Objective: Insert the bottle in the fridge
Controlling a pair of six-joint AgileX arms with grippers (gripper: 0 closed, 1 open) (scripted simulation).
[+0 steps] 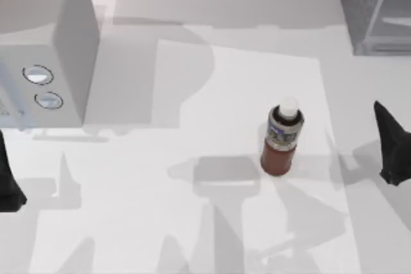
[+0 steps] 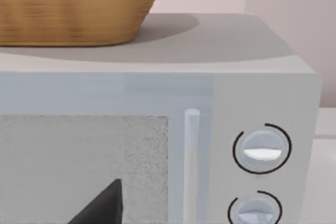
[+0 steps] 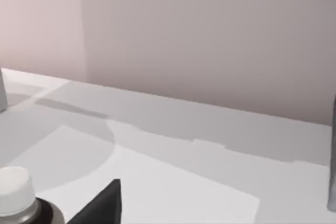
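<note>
At the desk's (image 1: 160, 222) left edge you had the left gripper (image 1: 8, 181), a dark shape parked low beside the light grey box with two round dials (image 1: 45, 43); whether its fingers were apart or together could not be told. In the left wrist view that box carried a woven tan basket (image 2: 73, 3) on its top. Right of the desk's middle stood the small bottle with a white cap, grey-and-blue label band and reddish-brown lower body (image 1: 282, 138), upright, long axis vertical, touching nothing. Beyond it, at the desk's far right corner, sat the large dark grey fridge with its pale framed panel (image 1: 376, 8). At the right edge you had the right gripper (image 1: 392, 149), and its finger spread could not be told either. The bottle lay to that gripper's left, at about the same depth on the desk, clearly nearer it than the left gripper, so the grasp probably fell to your right arm, reaching sideways toward the upright body.
</note>
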